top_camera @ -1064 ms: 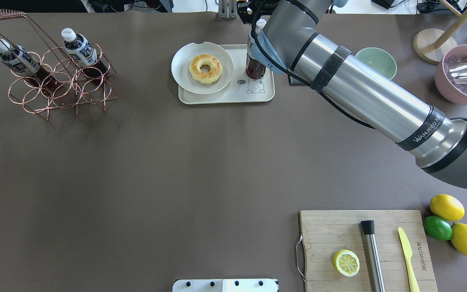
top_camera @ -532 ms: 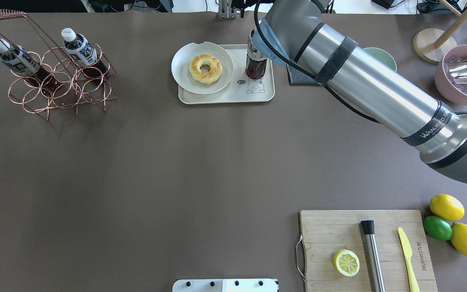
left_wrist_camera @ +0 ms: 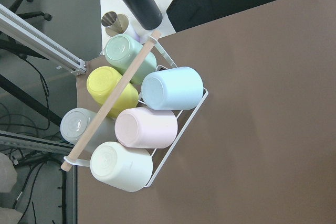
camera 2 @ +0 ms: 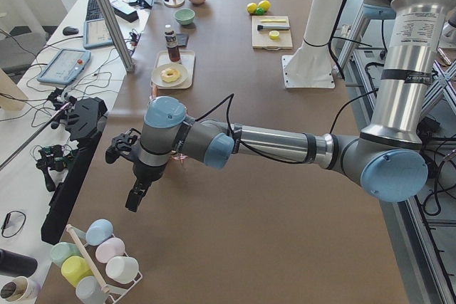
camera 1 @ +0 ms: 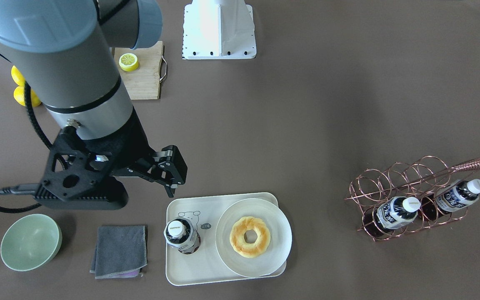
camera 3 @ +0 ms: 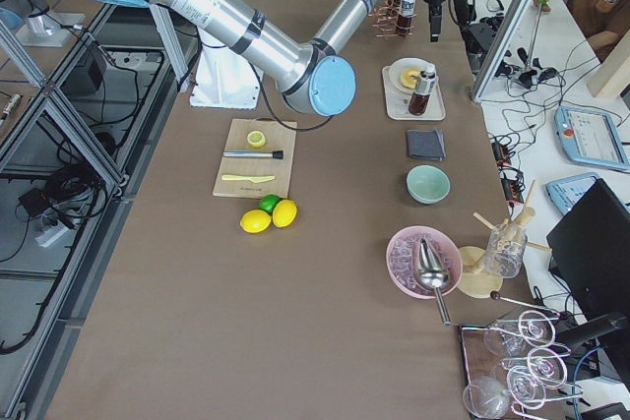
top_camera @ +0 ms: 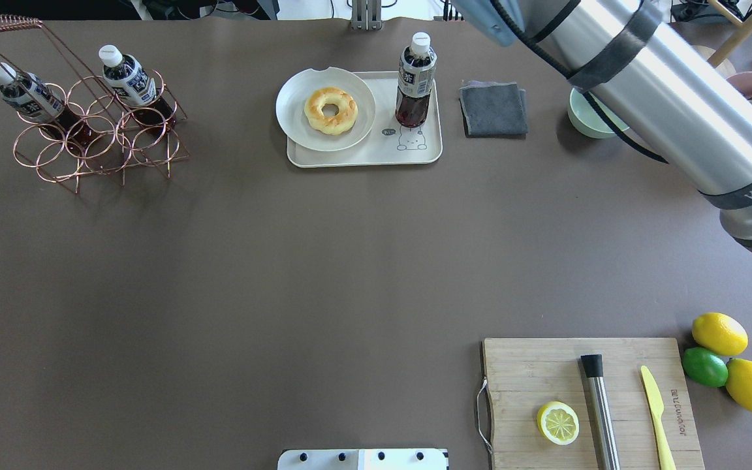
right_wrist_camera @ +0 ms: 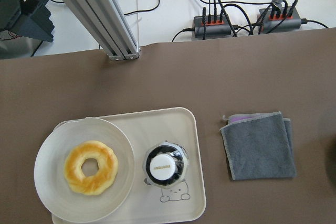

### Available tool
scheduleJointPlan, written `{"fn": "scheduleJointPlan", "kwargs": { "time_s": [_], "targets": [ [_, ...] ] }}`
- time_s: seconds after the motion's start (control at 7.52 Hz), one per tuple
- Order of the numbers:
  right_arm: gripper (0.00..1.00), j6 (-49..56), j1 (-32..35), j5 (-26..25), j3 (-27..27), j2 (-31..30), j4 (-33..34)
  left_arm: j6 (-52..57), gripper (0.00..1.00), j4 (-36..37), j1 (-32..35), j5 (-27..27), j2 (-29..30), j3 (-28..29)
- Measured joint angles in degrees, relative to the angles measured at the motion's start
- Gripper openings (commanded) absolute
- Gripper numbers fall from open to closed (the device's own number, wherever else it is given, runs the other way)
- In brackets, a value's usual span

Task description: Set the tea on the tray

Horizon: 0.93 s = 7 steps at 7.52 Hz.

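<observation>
Since the earlier frame the right arm has lifted away, baring the tea. The right tool hangs spread, holding nothing. Below and just beyond its tips the tea stands upright on the tray. Its navy-and-white label carries Asian lettering, and the cap print is too small to read. Farther right sits a plate with a doughnut. Whether the left tool is spread or pressed together, I cannot tell.

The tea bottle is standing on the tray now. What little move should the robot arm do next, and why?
Probably draw the right gripper back toward the robot. The tea stands upright on the tray beside the donut plate, and the fingers are empty and clear of it, so the job looks done; backing off avoids bumping the bottle.
</observation>
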<state>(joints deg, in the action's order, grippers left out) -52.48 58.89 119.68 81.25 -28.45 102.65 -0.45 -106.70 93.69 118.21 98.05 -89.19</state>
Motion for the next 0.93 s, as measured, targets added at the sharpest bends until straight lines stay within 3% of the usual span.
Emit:
{"fn": "scheduleJointPlan", "kwargs": {
  "time_s": [0.27, 0.53, 0.93],
  "targets": [
    [1.00, 3.95, 4.34, 0.77, 13.06, -9.08, 9.32, -0.22, 0.97, -0.16, 0.01, 0.00, -0.27, -0.03],
    [1.00, 16.69, 9.66, 0.77, 23.32, -22.47, 15.68, -0.41, 0.97, -0.11, 0.01, -0.03, -0.48, -0.13],
    [1.00, 40.51, 17.56, 0.02, 27.54, -41.47, 20.06, -0.44, 0.97, -0.07, 0.01, -0.15, -0.89, 0.49]
  ]
}}
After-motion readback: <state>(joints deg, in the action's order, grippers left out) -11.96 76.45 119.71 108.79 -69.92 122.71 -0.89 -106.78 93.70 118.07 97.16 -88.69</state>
